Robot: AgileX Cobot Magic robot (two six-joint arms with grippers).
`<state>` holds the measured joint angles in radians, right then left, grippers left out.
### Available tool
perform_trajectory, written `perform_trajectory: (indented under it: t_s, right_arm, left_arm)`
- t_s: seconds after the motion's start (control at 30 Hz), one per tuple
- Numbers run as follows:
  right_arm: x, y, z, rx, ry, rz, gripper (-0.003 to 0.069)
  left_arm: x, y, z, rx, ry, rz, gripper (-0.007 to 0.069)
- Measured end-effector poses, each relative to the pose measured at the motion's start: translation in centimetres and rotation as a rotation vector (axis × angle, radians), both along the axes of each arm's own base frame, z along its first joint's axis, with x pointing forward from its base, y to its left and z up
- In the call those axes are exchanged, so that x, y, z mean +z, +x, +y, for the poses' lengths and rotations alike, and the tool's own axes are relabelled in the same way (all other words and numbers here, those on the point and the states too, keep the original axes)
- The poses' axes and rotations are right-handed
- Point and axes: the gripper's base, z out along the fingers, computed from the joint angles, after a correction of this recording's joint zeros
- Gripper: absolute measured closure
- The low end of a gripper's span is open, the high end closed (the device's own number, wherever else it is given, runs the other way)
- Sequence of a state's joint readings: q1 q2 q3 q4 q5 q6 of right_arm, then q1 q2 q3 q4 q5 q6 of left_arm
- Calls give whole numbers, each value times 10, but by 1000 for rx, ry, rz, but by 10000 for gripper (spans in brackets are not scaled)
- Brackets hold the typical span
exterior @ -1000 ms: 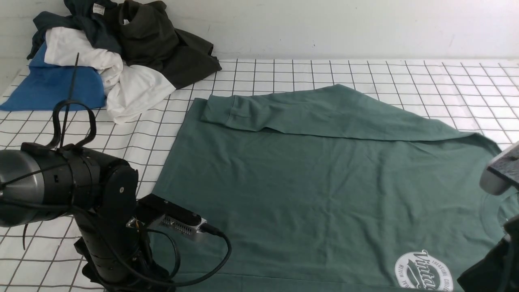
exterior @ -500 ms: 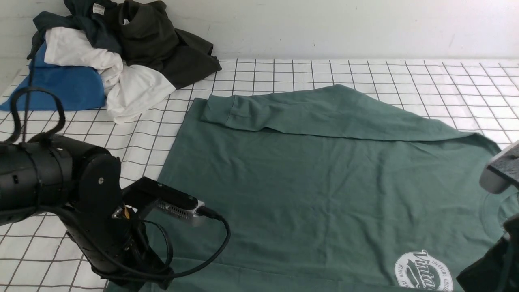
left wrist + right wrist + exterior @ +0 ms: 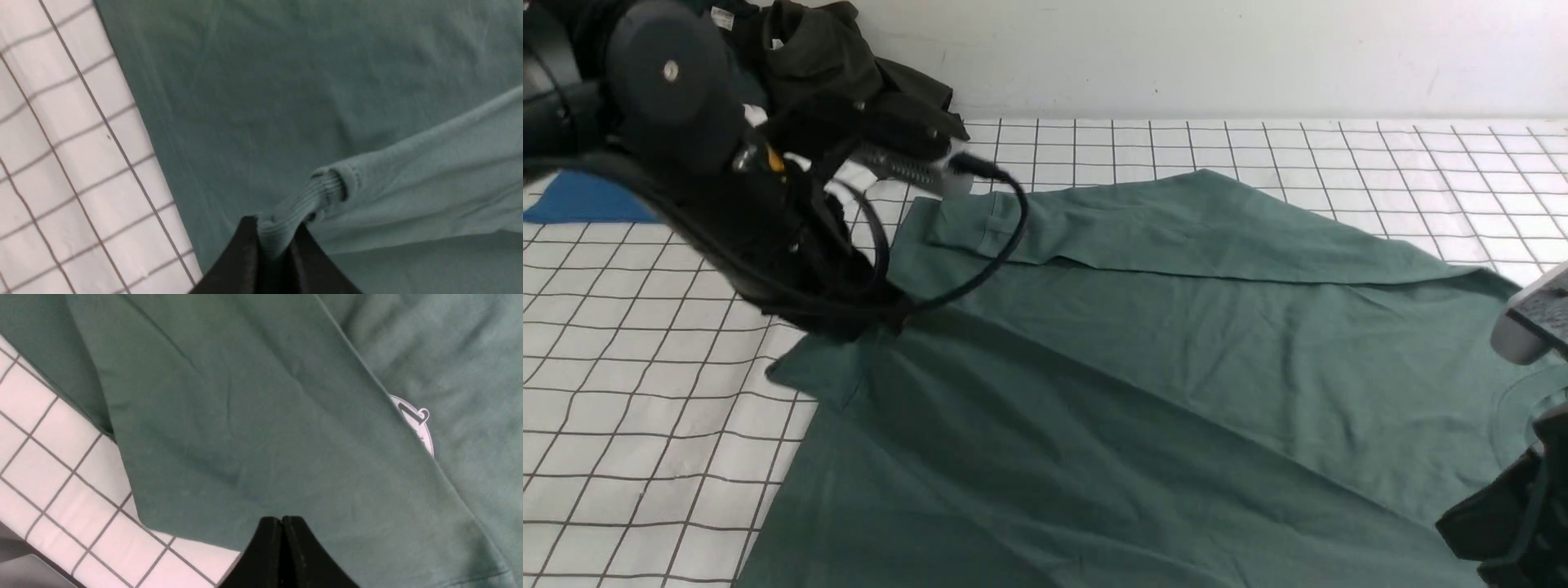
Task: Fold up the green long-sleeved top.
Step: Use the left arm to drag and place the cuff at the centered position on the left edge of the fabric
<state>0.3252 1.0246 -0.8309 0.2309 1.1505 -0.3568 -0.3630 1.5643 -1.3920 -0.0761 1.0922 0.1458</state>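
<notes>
Green cotton — the long-sleeved top (image 3: 1045,441) lies across the grid-patterned bench (image 3: 654,416), one sleeve folded over its body. The left claw (image 3: 278,245) is clenched on its ribbed cuff; the right claw (image 3: 282,539) — closed, holding nothing — is over the fabric.

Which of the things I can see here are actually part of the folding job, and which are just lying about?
Part of the job:
- green long-sleeved cotton top

Just lying about:
- dark olive-black cloth garment
- bright blue cloth garment
</notes>
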Motion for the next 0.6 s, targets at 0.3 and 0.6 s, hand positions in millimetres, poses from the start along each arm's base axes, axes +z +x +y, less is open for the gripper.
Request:
perform_trajectory:
  t_s: [0.3,0.6]
  right_arm:
    - [-1,0,-2,-16,-18,3,673]
    - [2,4,-5,-52,-40,-27,673]
  left_arm:
    - [-35,72,-2,40,52,122,596]
    - [-78,108,-9,57,86,152,367]
